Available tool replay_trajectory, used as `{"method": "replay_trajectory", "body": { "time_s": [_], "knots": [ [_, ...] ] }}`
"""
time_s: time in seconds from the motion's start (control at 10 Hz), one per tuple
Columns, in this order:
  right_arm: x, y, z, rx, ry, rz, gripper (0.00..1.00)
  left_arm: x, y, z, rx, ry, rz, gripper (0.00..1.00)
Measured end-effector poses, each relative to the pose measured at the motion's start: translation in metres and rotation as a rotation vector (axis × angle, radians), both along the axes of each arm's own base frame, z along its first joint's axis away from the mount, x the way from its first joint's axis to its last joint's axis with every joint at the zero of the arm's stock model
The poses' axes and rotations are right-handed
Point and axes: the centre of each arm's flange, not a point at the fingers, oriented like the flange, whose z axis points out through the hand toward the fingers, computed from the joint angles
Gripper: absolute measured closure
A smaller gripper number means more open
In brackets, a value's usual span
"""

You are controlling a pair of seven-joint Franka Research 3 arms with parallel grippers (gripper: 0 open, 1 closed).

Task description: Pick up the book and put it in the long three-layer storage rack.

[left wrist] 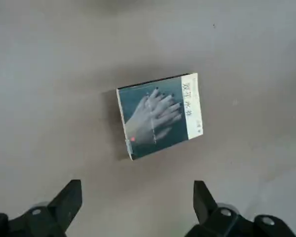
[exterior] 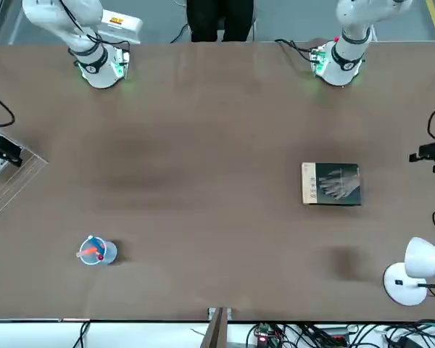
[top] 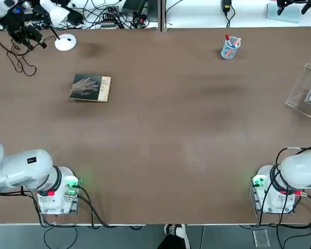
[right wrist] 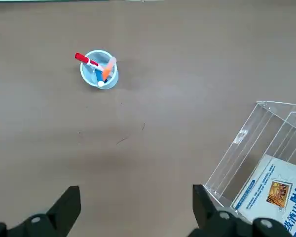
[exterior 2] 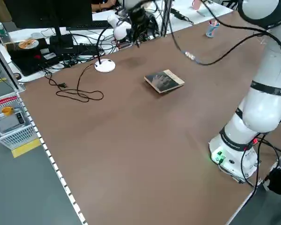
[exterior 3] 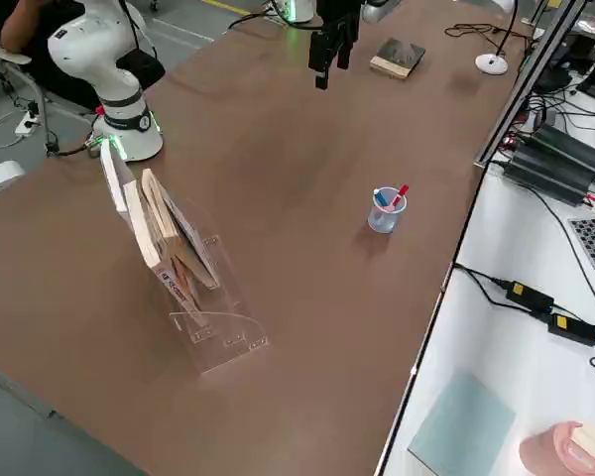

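Left pincer (left wrist: 137,205), fingers wide apart, hovers above the book (left wrist: 160,116) lying flat on the table (left wrist: 49,74); right pincer (right wrist: 136,207) likewise wide.

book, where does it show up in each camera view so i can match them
Top: book upper left, near the white desk lamp.
Front: right of centre, lamp at lower right.
Left side: upper centre, right of the lamp.
Right side: top edge, left of the lamp.
Left wrist: centre, ahead of the open left tool.
Right wrist: not in it.
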Motion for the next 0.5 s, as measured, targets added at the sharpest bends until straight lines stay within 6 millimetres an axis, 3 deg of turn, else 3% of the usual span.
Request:
{"method": "replay_trajectory", "body": {
  "time_s": [0.5],
  "knots": [
    [0.000,0.000,0.000,0.000,0.000,0.000,0.00,0.005,0.017,-0.087,-0.193,0.074,0.041,0.00]
  ]
}}
